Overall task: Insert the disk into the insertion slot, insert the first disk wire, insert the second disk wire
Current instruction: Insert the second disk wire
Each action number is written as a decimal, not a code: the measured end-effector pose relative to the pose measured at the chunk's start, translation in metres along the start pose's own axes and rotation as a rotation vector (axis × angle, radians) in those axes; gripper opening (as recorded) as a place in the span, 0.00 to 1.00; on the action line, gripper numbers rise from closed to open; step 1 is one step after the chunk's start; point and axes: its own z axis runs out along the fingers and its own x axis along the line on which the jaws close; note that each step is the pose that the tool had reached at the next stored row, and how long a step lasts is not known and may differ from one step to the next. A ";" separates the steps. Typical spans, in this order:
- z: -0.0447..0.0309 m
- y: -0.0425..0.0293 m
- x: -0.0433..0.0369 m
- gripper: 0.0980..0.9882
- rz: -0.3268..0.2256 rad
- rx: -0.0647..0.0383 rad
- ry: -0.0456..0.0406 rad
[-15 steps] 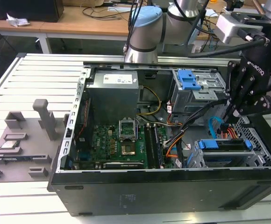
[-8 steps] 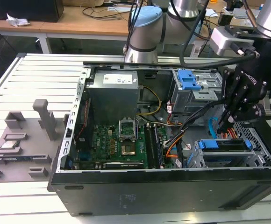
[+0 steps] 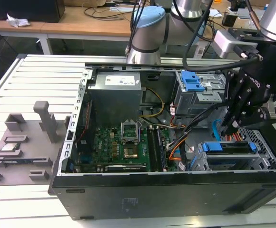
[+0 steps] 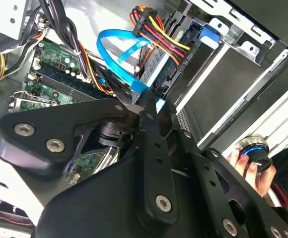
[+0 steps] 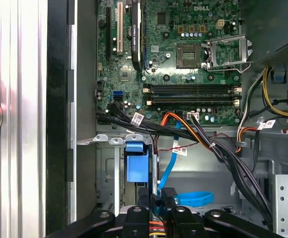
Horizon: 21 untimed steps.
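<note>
The disk (image 3: 229, 148) in its blue carrier (image 5: 135, 162) sits inside the insertion slot (image 3: 261, 142), the low perforated cage at the exterior view's right. My gripper (image 3: 229, 127) hangs just above the disk's end. In the second wrist view my gripper (image 4: 145, 101) is shut on the plug of a flat blue wire (image 4: 113, 55), which loops up from the motherboard. The same blue wire (image 5: 168, 171) runs to my gripper (image 5: 158, 202) in the first wrist view. A black plug with red, yellow and black wires (image 4: 151, 27) lies at the disk's end; whether it is seated I cannot tell.
The open computer case (image 3: 142, 190) holds a motherboard (image 5: 183, 59), a power supply (image 3: 116, 95) and a taller grey cage with a blue latch (image 3: 191, 81). Black cable bundles (image 5: 218, 148) cross beside the slot. A person's hand (image 4: 248, 161) holds a round knob outside the case.
</note>
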 end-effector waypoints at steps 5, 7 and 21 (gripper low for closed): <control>-0.0049 0.0003 0.0003 0.17 0.000 0.000 -0.0003; -0.0035 0.0017 0.0002 0.17 0.000 0.000 -0.0001; 0.0043 0.0016 -0.0002 0.07 -0.001 0.000 0.0041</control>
